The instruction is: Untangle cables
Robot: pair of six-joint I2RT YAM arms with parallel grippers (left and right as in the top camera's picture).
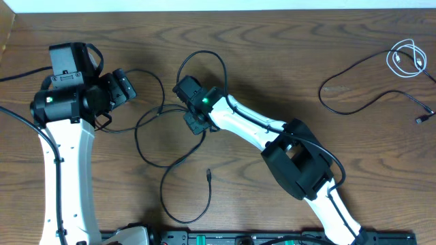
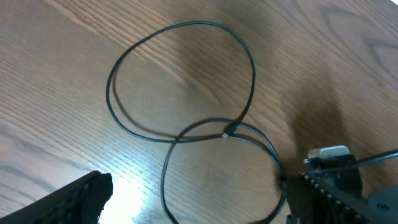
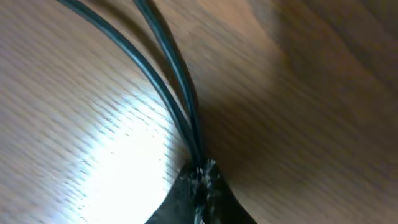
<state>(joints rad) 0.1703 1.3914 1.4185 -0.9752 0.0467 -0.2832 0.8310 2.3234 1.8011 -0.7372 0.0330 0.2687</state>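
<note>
While pinching 2 strands of thin black rubbery cable [image 3: 177,68] in right gripper [image 3: 199,171], holds left gripper [image 2: 199,205] spread wide; seems light, limp, slippery; best gripped where strands cross.

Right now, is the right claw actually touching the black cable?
Touching. In the right wrist view, two strands of the black cable run straight into the right gripper and are pinched between its shut tips.

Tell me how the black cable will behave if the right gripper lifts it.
Likely floppy: the black cable lies in loose loops, so it would drape from the right gripper. Thin, so probably light. Its crossings may drag more along.
</note>
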